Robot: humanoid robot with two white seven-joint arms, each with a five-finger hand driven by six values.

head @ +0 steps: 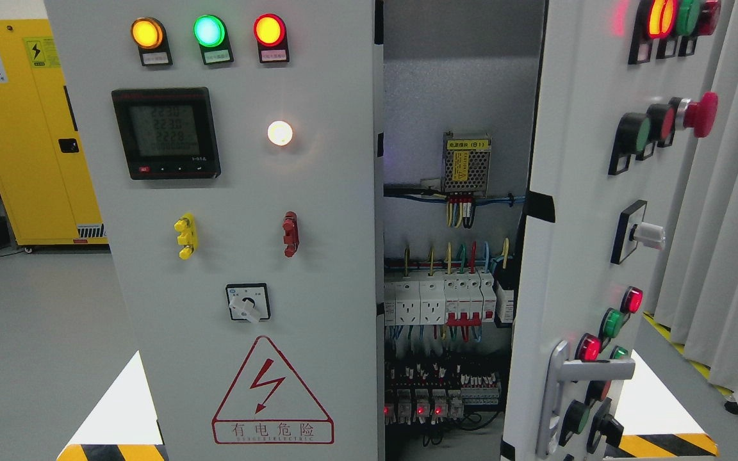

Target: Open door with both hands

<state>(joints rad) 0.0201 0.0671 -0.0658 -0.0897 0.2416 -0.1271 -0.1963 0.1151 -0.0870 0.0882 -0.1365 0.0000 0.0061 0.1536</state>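
A grey electrical cabinet fills the head view. Its right door (574, 211) stands swung open toward me, edge on, with buttons, lamps and a metal handle (558, 397) on its face. The left door (241, 211) is shut and carries four lit lamps, a black meter (166, 133), a rotary switch (247, 303) and a red danger triangle. The opening between the doors shows a power supply (466, 163), white breakers (446, 301) and coloured wiring. Neither of my hands or arms shows.
A yellow safety cabinet (29, 128) stands at the back left on the grey floor. Grey curtains (728, 224) hang at the right. Black and yellow hazard tape (109, 452) marks the floor at the cabinet's base.
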